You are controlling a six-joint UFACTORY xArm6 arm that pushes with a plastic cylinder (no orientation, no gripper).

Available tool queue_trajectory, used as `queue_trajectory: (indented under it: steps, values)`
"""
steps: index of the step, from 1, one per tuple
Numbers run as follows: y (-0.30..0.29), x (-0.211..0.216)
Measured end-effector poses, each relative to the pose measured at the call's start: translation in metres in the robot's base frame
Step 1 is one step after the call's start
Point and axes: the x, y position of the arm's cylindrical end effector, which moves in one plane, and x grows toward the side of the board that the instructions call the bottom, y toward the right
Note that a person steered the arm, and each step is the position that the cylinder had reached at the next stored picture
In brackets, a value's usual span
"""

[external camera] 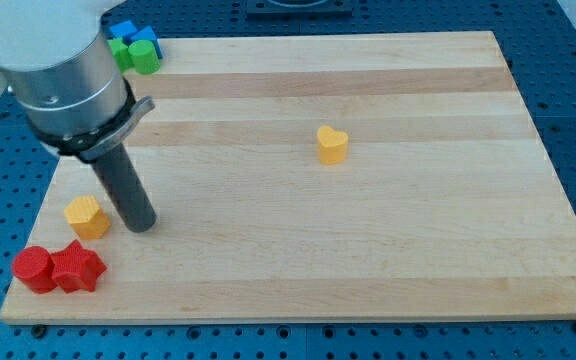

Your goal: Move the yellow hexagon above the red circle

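Found the yellow hexagon [86,216] low on the view's left of the table [368,250], flat on its base. Placed it up and to the right of the red circle [34,269], near but apart, almost straight above the red star [78,267] that touched the circle's right side.

Judged it light, stiff and sturdy: a small solid block, likely to slide easily on smooth wood and unlikely to be harmed by a shove. Expected it to spin if pushed off-centre, given its short flat sides. Could not take hold of it at all: had no jaws to open or close, only a plain rod. Reckoned the best contact to be the middle of its right-hand side, square on, for a short push toward the view's left to bring it over the circle.

Saw my tip [143,226] just to the right of the hexagon, close beside it with a sliver of wood showing between, so seemingly not touching.

Noted the star close below as the thing to avoid nudging.

Farther off, spotted a yellow heart [332,145] near the middle, and a green block [145,57] against a blue block [123,32] at the top left corner, both partly hidden by the arm.
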Motion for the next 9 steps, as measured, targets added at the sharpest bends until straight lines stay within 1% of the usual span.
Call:
queue_trajectory:
  steps: [1,2,3,5,6,7,8,9]
  values:
    - [-0.004,-0.002]
    - [0.006,-0.026]
    - [-0.012,-0.032]
    - [-0.063,-0.018]
    - [-0.07,-0.015]
    - [-0.061,-0.023]
    - [-0.067,-0.044]
    - [-0.11,-0.052]
